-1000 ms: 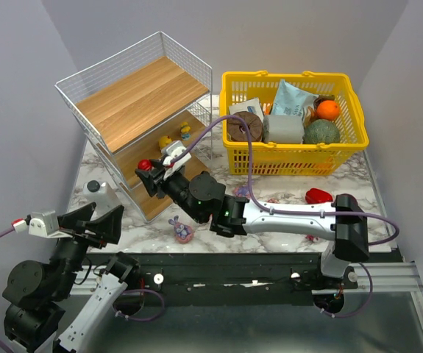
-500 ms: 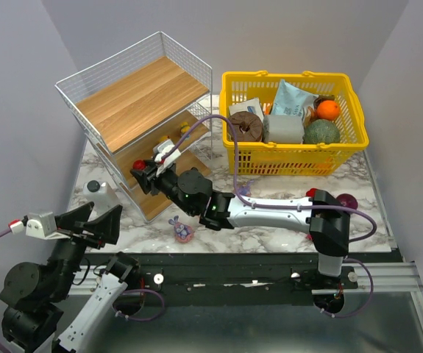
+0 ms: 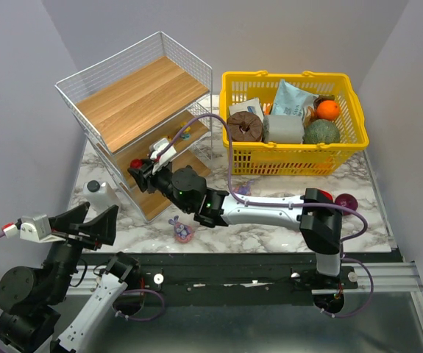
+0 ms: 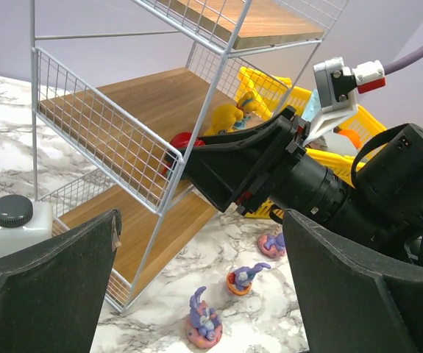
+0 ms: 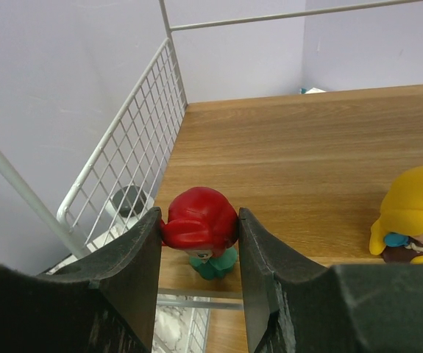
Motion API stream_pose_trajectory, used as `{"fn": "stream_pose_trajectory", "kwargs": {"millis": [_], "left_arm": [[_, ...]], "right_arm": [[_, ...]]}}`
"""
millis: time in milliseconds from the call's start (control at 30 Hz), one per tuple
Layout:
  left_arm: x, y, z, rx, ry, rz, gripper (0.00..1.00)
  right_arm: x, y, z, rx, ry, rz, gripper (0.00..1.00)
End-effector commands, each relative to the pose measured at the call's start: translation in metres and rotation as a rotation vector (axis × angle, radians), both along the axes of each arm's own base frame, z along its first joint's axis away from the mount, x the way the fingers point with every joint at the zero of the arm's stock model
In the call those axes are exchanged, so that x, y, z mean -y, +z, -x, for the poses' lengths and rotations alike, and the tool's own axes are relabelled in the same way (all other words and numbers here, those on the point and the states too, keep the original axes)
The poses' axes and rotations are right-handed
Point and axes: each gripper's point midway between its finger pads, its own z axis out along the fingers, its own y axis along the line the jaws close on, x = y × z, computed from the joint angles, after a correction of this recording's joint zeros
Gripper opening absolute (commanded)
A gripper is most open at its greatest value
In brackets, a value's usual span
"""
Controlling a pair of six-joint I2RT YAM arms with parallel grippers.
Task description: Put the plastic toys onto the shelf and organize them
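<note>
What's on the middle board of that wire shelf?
A red-haired figurine pinched in the right fingers at its front edge, with a yellow-haired figurine beside it. Another yellow toy is farther along; the top board and the right arm hide part of the board from above.

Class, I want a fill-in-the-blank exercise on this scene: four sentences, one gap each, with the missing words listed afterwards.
1. The figurine gripped by the right end effector has ____ hair.
2. It is held at the front edge of the ____ tier of the shelf.
3. The left end effector holds nothing, and its jaws stand ____.
4. The basket beside the shelf is ____ in colour.

Missing words: red; middle; open; yellow
</note>
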Motion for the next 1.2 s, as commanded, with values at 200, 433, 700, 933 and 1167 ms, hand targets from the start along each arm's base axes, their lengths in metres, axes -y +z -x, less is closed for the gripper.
{"fn": "stream_pose_trajectory", "kwargs": {"millis": [200, 433, 700, 933, 1167], "left_arm": [[-0.008, 0.005, 0.0, 0.008, 0.04, -0.011, 0.99], [-0.009, 0.004, 0.0, 0.007, 0.044, -0.013, 0.99], [-0.009, 0.003, 0.0, 0.006, 0.046, -0.016, 0.99], [-0.011, 0.003, 0.0, 0.003, 0.053, -0.018, 0.99], [-0.012, 0.004, 0.0, 0.007, 0.059, -0.02, 0.99]], "right_arm": [[-0.007, 0.002, -0.01, -0.072, -0.038, 0.019, 0.41], [-0.008, -0.005, -0.011, -0.111, -0.049, 0.041, 0.43], [-0.009, -0.013, -0.012, -0.122, -0.061, 0.058, 0.5], [-0.006, -0.007, -0.011, -0.114, -0.056, 0.049, 0.66], [-0.005, 0.002, -0.007, -0.096, -0.033, 0.04, 0.8]]}}
